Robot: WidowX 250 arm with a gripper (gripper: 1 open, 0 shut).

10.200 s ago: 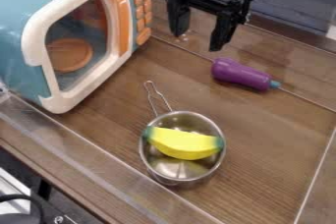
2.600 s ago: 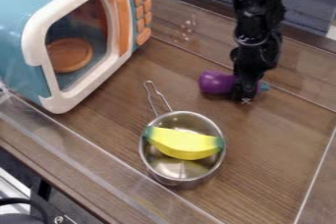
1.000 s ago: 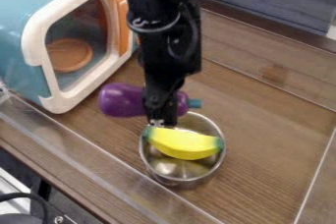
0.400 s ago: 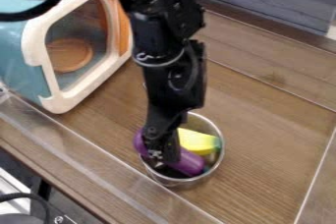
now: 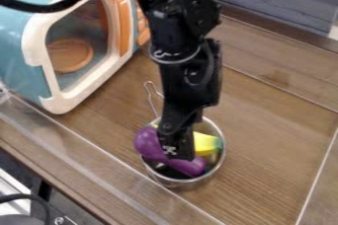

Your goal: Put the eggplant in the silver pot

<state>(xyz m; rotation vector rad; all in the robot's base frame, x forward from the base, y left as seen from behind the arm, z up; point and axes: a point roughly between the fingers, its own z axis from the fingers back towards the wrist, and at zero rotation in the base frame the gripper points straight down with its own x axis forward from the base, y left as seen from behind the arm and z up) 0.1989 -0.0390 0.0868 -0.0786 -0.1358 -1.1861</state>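
**Eggplant lying in the silver pot beneath the arm's spread fingers**

Camera view, looking down at an angle on a brown wooden tabletop [image 5: 278, 81]. A black robot arm [image 5: 179, 32] reaches in from the top of the picture and points straight down over the near middle of the table. Its gripper [image 5: 175, 142] hangs low inside the silver pot [image 5: 199, 173], and its fingers stand apart, closed on nothing.

The silver pot is a small round shiny metal pan sitting near the front edge of the table, slightly right of centre. Its thin wire handle [image 5: 152, 99] points toward the far left. The eggplant [image 5: 154, 147], glossy and purple, lies in the left half of the pot, partly over the left rim and partly covered by the gripper. Whether the fingers touch it cannot be told. Its stem end is hidden.

A yellow toy [image 5: 211, 146] lies in the right half of the pot, just beside the eggplant, mostly behind the arm.

On the far left stands a teal-and-white toy microwave [image 5: 53, 41] with its rounded window facing the camera and an orange panel [image 5: 122, 20] on its right side. It is well apart from the pot.
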